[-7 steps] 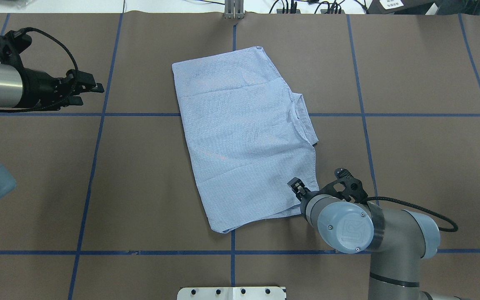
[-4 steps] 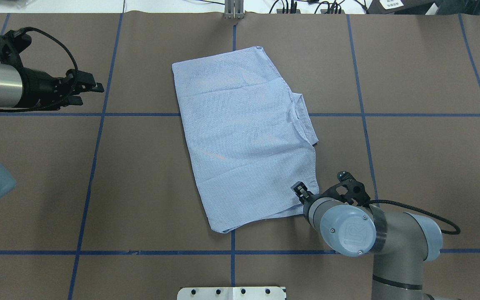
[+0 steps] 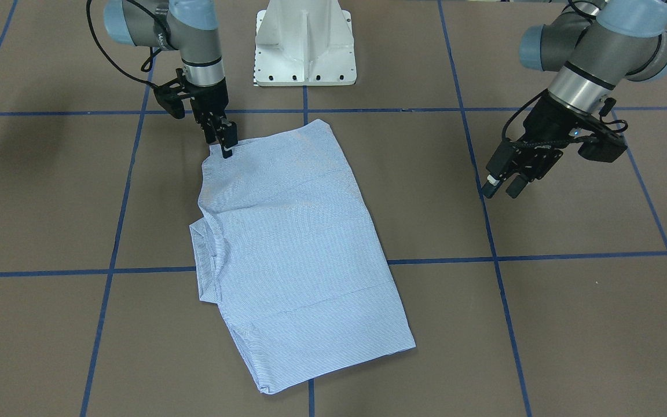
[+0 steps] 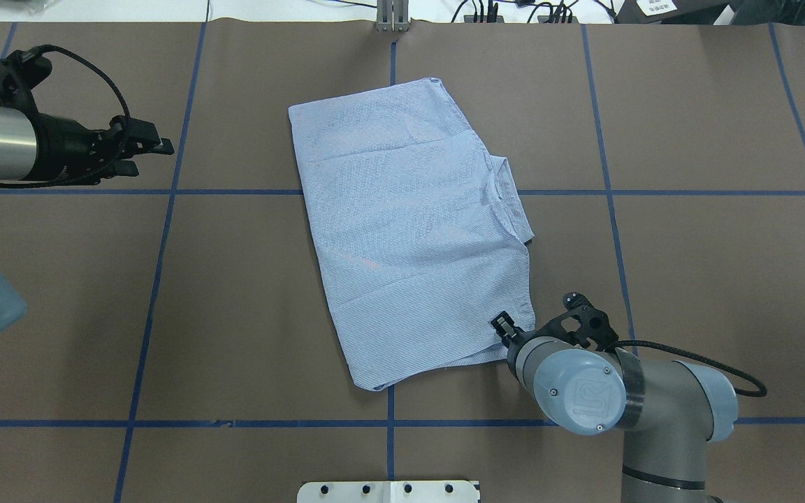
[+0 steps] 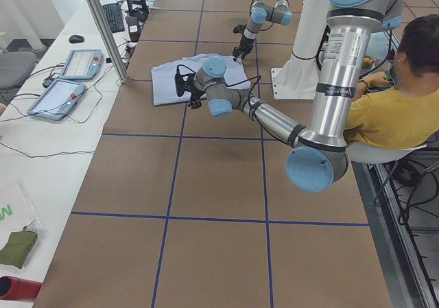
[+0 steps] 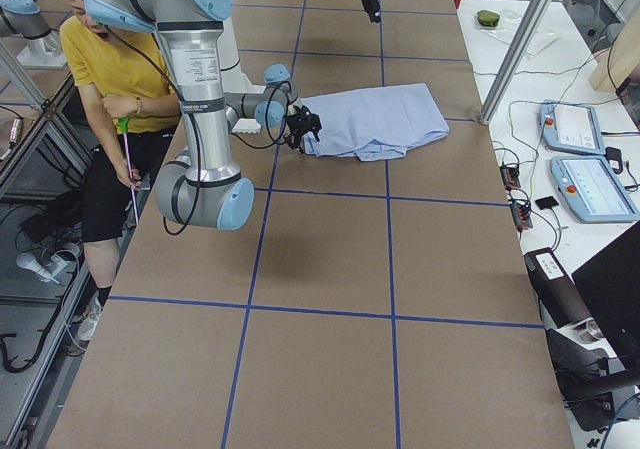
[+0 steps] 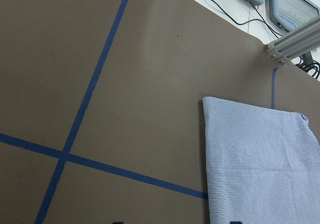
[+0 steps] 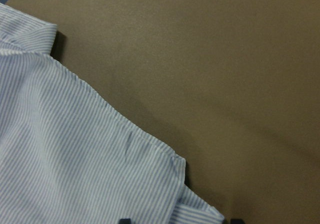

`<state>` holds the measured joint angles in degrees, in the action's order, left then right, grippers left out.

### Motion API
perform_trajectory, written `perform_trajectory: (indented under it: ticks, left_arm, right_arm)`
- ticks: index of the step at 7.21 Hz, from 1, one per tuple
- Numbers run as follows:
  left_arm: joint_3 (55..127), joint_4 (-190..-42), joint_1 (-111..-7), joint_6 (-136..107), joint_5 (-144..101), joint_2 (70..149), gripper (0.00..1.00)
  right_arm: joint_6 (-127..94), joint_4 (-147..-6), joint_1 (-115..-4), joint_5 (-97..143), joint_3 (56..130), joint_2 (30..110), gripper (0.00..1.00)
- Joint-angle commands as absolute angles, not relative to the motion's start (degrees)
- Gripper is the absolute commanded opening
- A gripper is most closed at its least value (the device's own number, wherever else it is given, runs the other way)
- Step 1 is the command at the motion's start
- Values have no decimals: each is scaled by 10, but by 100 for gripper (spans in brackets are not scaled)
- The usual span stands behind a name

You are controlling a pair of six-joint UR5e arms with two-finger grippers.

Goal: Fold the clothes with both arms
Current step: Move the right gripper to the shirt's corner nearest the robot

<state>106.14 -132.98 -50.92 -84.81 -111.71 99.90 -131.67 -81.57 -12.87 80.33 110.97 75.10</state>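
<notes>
The light blue striped shirt (image 4: 409, 230) lies folded flat mid-table, a sleeve at its right edge; it also shows in the front view (image 3: 293, 249). My right gripper (image 4: 504, 325) points down at the shirt's near right corner. In the front view (image 3: 226, 145) its tips touch that corner. In the right wrist view the corner (image 8: 200, 211) lies between the two spread fingertips, so the gripper is open. My left gripper (image 4: 158, 157) is open and empty, hovering far left of the shirt; it also shows in the front view (image 3: 501, 188). The left wrist view shows the shirt's far left corner (image 7: 260, 164).
The white pedestal base (image 3: 304, 46) stands at the robot's edge. An aluminium post (image 4: 392, 17) rises at the far edge. Teach pendants (image 5: 79, 64) lie on the side bench. A seated person (image 5: 391, 109) is beside the robot. Blue tape lines cross the brown table (image 4: 689, 244).
My right arm has shifted slightly toward the robot's side, its gripper staying at the shirt's near right corner. The shirt and the left arm have not moved.
</notes>
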Motion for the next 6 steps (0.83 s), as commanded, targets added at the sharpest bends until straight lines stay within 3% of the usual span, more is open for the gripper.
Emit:
perform_trajectory:
  ticks: [1,6]
  left_arm:
    - [1062,-1330,-510,-848,-1117,998,77]
    - [1063,-1329,-510,-853,-1118,998,77]
  right_arm:
    - [-1317,-816,-129,803,1112,750,0]
    - [-1316,-817,-131,810,1127,750,0]
